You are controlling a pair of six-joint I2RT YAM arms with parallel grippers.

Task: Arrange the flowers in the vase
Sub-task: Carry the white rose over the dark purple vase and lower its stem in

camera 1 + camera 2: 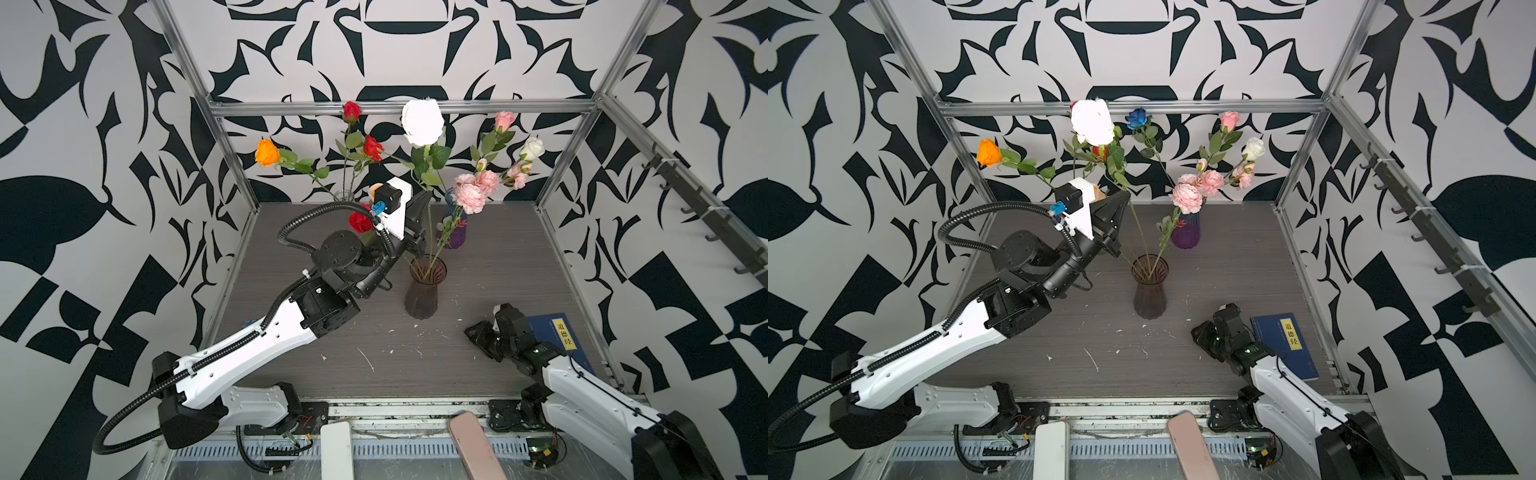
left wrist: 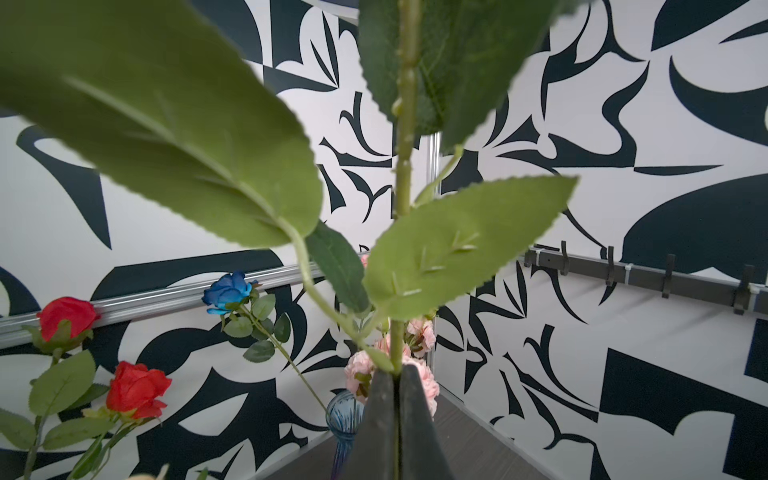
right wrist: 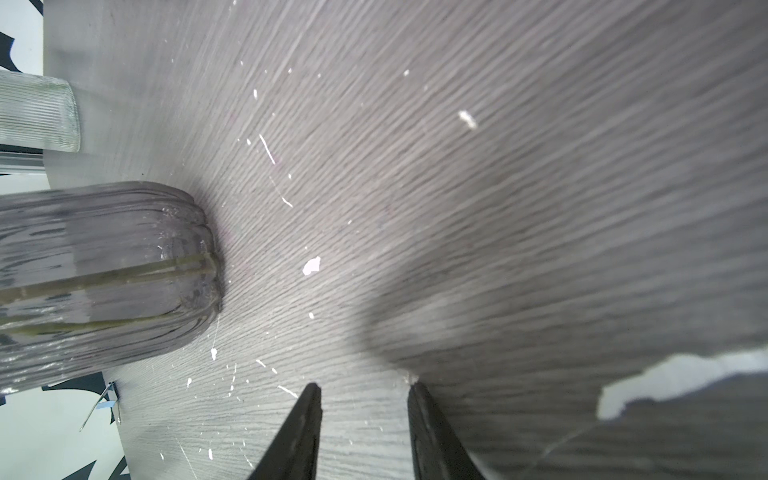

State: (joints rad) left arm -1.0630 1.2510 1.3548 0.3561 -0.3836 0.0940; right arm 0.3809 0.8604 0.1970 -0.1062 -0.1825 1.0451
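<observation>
Three vases: the clear vase point(image 1: 344, 194) is back-left of the smoky vase point(image 1: 424, 291), the purple vase point(image 1: 456, 235) back-right of it.

Flowers, left to right:
- one orange rose point(image 1: 267, 153)
- three red roses point(image 1: 372, 148)
- one peach bloom point(image 1: 375, 190), mostly hidden
- one big white bloom point(image 1: 422, 122)
- one blue rose point(image 1: 1137, 118)
- a pink ruffled cluster point(image 1: 471, 195), count unclear
- one pink rose point(image 1: 504, 120)
- one small white rose point(image 1: 532, 148)

At least three stems sit in the smoky vase.

The left claw point(image 2: 397, 370), up and left of the smoky vase, is clamped tight on the white bloom's stem point(image 2: 405, 187). The stem's long axis is near upright, foot in the smoky vase, bloom on top.

The right claw point(image 3: 365, 388) is low over the counter point(image 1: 498, 257), front-right of the smoky vase and beside one blue book point(image 1: 557, 336). Its tips are partly apart, gripping nothing.
</observation>
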